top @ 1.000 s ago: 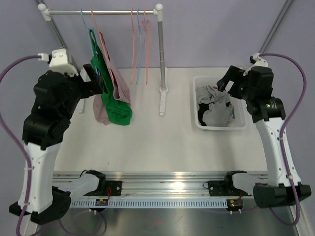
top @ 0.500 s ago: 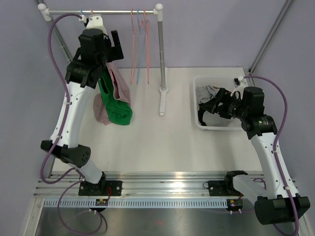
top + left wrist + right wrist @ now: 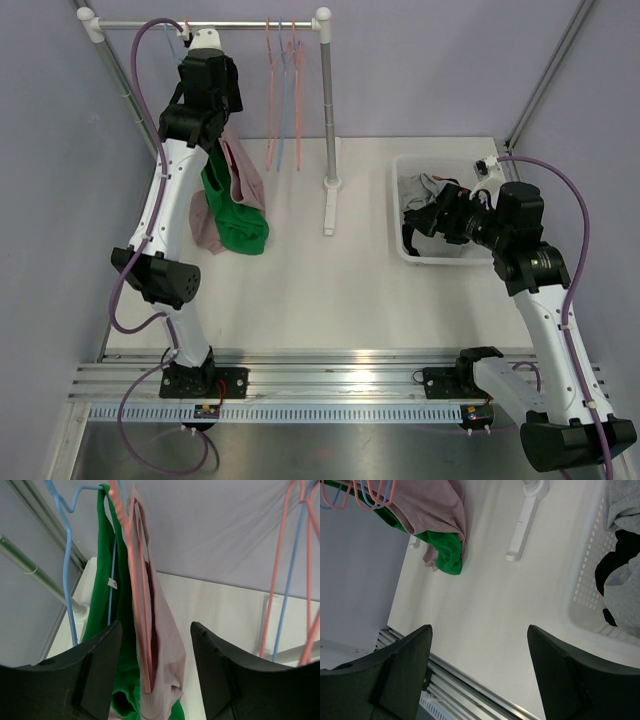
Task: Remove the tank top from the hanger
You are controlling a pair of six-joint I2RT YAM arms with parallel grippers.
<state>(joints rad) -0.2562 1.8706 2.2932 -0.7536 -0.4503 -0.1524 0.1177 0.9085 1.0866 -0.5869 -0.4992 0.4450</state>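
Two tank tops hang at the left end of the rack. A mauve-pink tank top [image 3: 247, 178] [image 3: 167, 645] is on a pink hanger [image 3: 142, 605], and a green tank top [image 3: 236, 226] [image 3: 102, 580] is on a blue hanger [image 3: 67, 565] just left of it. My left gripper [image 3: 218, 100] [image 3: 156, 675] is up by the rail and open, one finger on each side of the pink tank top's upper part, with a gap on both sides. My right gripper [image 3: 420, 218] [image 3: 479, 630] hovers open and empty by the basket.
Three empty pink and blue hangers [image 3: 283, 90] hang further right on the rail. The rack's post [image 3: 326, 100] stands on a white foot [image 3: 329, 205] [image 3: 522, 525]. A white basket [image 3: 398, 200] [image 3: 585, 580] at the right holds grey and black clothes [image 3: 440, 228].
My left arm swung up from low at the left to the rail above the hanging tops, and its jaws narrowed. My right arm dropped lower and reached left over the basket.
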